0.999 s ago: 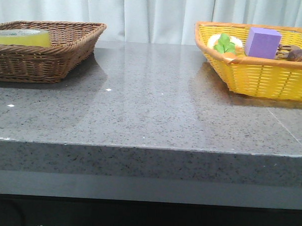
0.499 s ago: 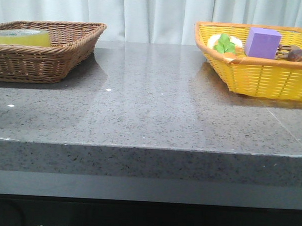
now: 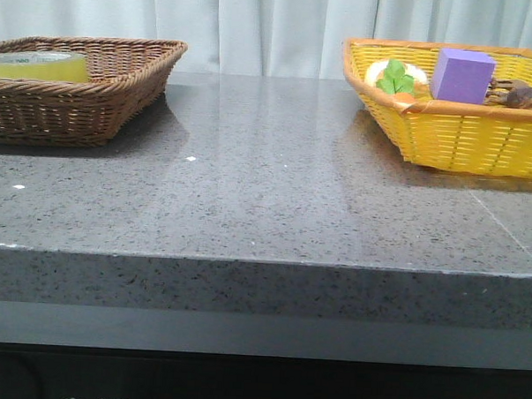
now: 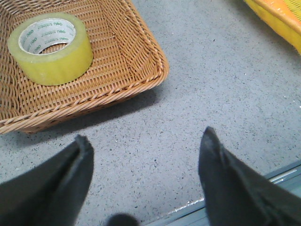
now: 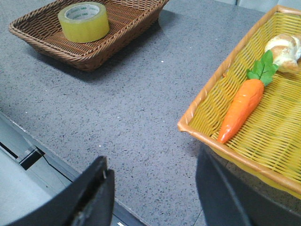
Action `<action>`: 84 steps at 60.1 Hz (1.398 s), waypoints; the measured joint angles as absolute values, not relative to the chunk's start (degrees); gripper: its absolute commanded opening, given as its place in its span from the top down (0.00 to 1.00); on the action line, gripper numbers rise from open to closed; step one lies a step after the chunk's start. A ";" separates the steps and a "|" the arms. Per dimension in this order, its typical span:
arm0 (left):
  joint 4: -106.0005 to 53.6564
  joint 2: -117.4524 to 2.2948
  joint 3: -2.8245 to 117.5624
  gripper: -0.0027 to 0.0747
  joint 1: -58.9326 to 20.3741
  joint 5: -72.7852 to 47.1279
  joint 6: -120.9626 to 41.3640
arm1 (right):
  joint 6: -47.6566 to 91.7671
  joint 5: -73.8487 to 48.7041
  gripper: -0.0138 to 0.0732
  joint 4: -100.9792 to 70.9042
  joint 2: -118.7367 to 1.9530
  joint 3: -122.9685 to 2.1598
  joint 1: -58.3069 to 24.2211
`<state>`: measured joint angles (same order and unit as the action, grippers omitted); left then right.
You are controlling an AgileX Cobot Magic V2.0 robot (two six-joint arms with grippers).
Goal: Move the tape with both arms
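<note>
The yellow-green tape (image 3: 40, 65) lies flat in the brown wicker basket (image 3: 121, 87) at the table's far left; the wrist views show the tape (image 4: 51, 48) (image 5: 83, 21) with its pale core ring facing up. My left gripper (image 4: 146, 141) hangs open over bare grey tabletop near the front edge, apart from the basket (image 4: 136, 56). My right gripper (image 5: 153, 162) is open too, over the table's front edge beside the yellow basket (image 5: 211, 136). Neither arm shows in the front view.
The yellow basket (image 3: 463, 137) at the far right holds a purple foam block (image 3: 462, 75), a toy carrot (image 5: 242, 108) with green leaves and a brownish item (image 3: 527, 96). Grey speckled tabletop (image 3: 267, 182) stretches between the baskets. White curtain behind.
</note>
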<state>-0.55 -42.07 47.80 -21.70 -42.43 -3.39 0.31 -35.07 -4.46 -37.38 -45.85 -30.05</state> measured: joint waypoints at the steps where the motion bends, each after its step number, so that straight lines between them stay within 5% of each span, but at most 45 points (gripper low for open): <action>1: -0.55 -42.07 47.80 0.55 -21.70 -42.30 -3.39 | 0.31 -35.07 0.50 -4.46 -37.38 -45.85 -30.05; 16: -0.55 -42.07 47.80 0.99 -21.70 -41.54 -3.43 | 0.31 -35.74 0.85 -4.46 -37.38 -45.85 -30.05; 22: -0.55 -42.07 47.80 0.99 -21.70 -41.54 -3.43 | 0.31 -36.27 0.95 -4.46 -37.38 -45.85 -30.05; 67: -0.55 -41.83 47.38 0.99 -21.93 -41.21 -3.52 | 0.31 -36.76 0.95 -4.46 -37.38 -45.85 -30.05; 84: -1.20 -33.49 35.21 0.99 -15.34 -29.62 -3.52 | 0.31 -36.86 0.95 -4.46 -37.38 -45.85 -30.05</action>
